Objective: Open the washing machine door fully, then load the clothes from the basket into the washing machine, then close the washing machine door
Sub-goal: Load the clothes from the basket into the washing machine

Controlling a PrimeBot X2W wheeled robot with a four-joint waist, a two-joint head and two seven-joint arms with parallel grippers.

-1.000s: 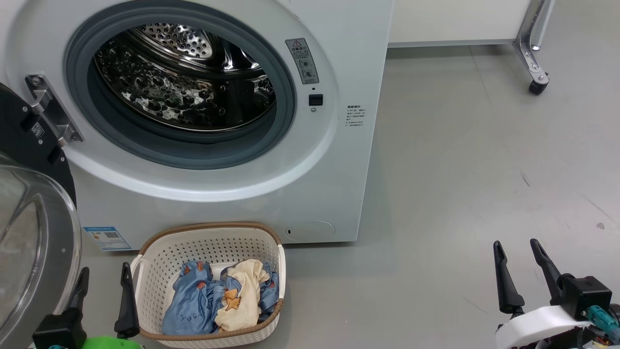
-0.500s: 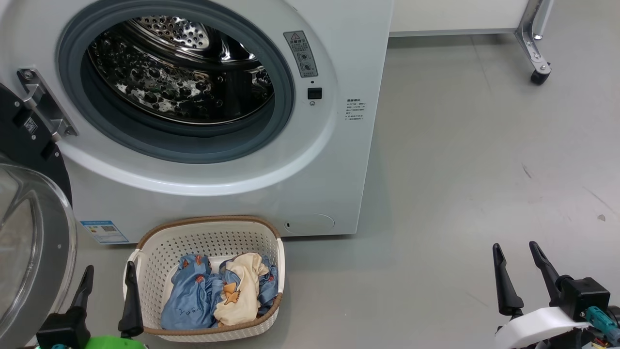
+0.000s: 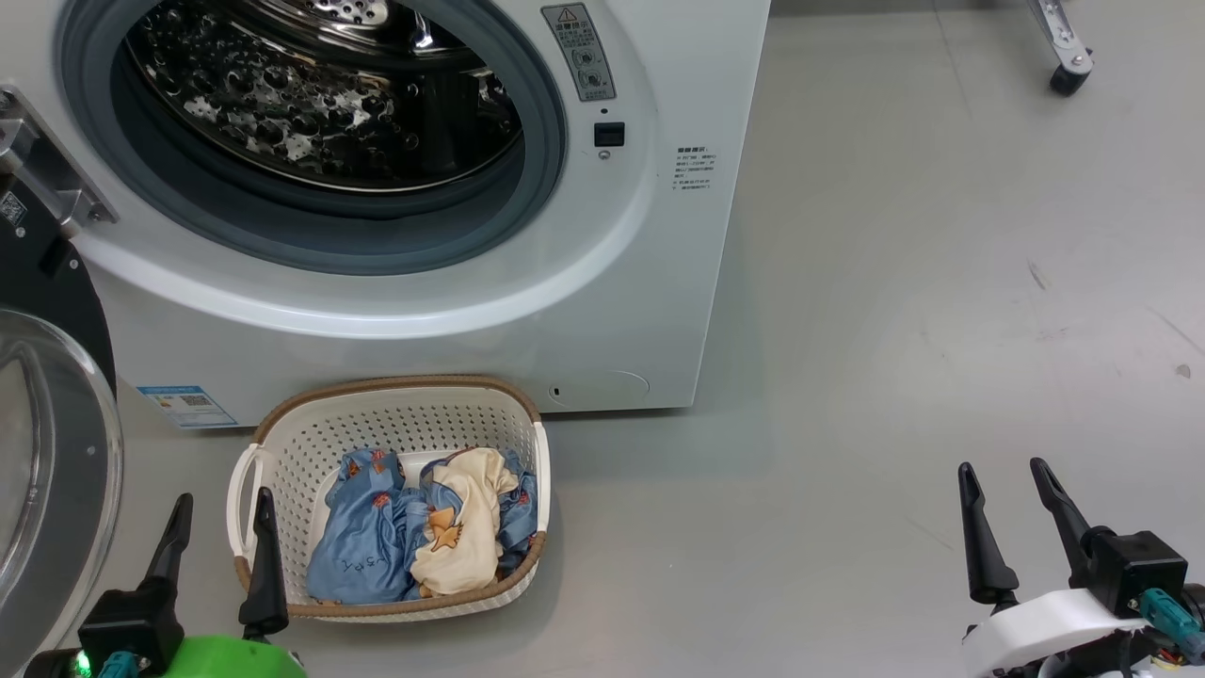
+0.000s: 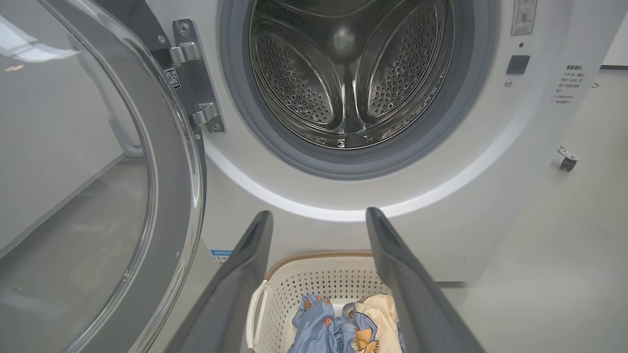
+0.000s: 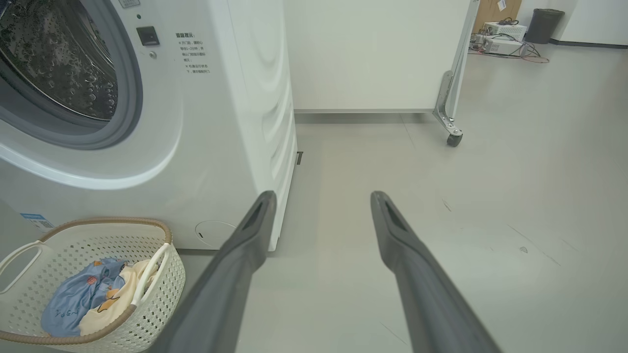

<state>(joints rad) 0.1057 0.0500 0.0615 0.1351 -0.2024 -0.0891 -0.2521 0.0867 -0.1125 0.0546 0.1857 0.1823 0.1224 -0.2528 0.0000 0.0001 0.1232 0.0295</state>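
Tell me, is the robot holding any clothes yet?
No, nothing is held. The left hand and the right hand are both open and empty; the clothes lie in the basket.

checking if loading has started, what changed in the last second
The head camera has shifted: the washing machine and basket sit higher in its view but have not moved themselves. Nothing was taken hold of or let go. The left gripper and right gripper stay open and empty, the clothes stay in the basket, the door stays open.
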